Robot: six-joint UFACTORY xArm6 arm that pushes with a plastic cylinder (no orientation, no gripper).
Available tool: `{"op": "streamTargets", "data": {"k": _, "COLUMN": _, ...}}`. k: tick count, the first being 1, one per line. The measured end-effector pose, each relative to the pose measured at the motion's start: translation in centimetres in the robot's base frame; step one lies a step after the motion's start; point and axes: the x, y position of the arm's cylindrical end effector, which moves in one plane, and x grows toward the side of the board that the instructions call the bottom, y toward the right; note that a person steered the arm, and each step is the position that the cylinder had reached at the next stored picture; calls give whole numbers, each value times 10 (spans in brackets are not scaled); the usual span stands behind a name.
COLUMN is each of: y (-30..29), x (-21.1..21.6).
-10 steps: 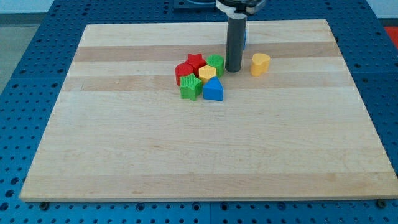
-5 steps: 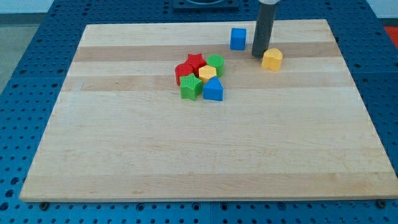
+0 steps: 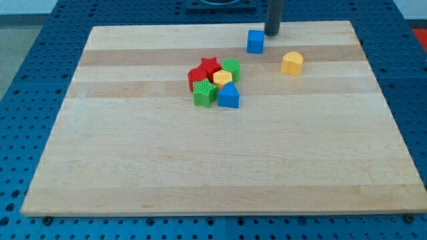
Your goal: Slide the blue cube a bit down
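Note:
The blue cube (image 3: 255, 41) stands alone near the top edge of the wooden board (image 3: 133, 160), right of centre. My tip (image 3: 271, 34) is just to the cube's upper right, a small gap away from it. A yellow heart-shaped block (image 3: 291, 63) lies below and to the right of the cube.
A tight cluster sits left of centre: a red star (image 3: 210, 65), a red cylinder (image 3: 197, 77), a green cylinder (image 3: 231, 68), a yellow hexagon (image 3: 222, 79), a green block (image 3: 204, 94) and a blue wedge-like block (image 3: 229, 97). Blue perforated table (image 3: 27, 80) surrounds the board.
My tip moved from beside the green cylinder up and right past the yellow heart, nudging it rightwards and up a little, then up to the blue cube's upper right. The cube has not moved.

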Motion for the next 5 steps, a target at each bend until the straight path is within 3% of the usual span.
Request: {"op": "streamTargets", "data": {"k": 5, "y": -19, "x": 28}}
